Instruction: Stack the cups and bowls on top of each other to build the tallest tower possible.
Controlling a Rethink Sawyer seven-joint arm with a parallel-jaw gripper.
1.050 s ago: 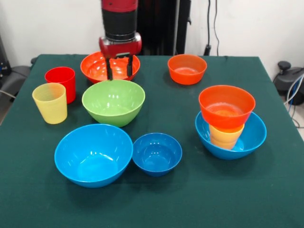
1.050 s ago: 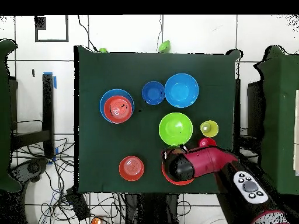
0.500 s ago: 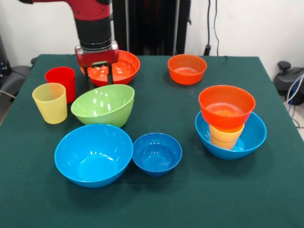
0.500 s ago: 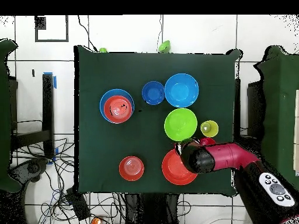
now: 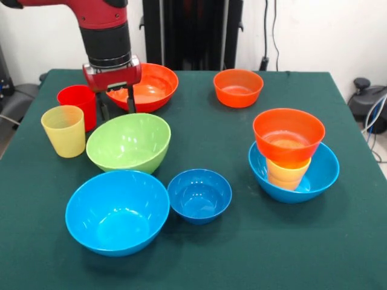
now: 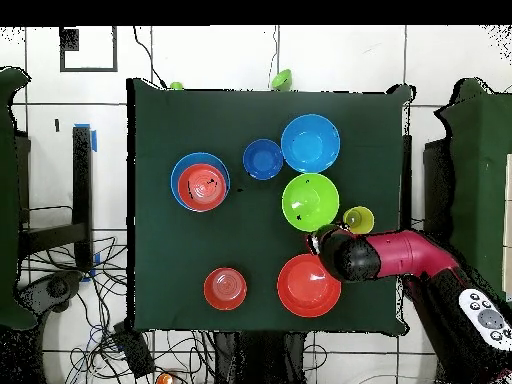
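The gripper [image 5: 116, 106] sits upper left in the front view, fingers spread apart and holding nothing, right at the back rim of the green bowl [image 5: 128, 143]. The tower [image 5: 290, 158] is at right: a light-blue bowl, yellow-orange cups, an orange bowl on top. Red cup [image 5: 77, 103] and yellow cup [image 5: 63, 130] stand far left.

Table cover [image 5: 242, 254]: dark green cloth, matt, faintly napped, no sheen.

Green bowl [image 5: 128, 143], light-blue bowl [image 5: 117, 211] at its 6 o'clock, small dark-blue bowl [image 5: 199, 196]: smooth plastic, glossy, bright highlights inside.

Large orange bowl [image 5: 148, 87]: same glossy plastic.

Pale yellow cup [image 5: 63, 130]: translucent plastic, duller finish.

Red cup [image 5: 78, 104]: opaque plastic, soft sheen.

Arm casing [image 5: 100, 11]: smooth, glossy red shell.
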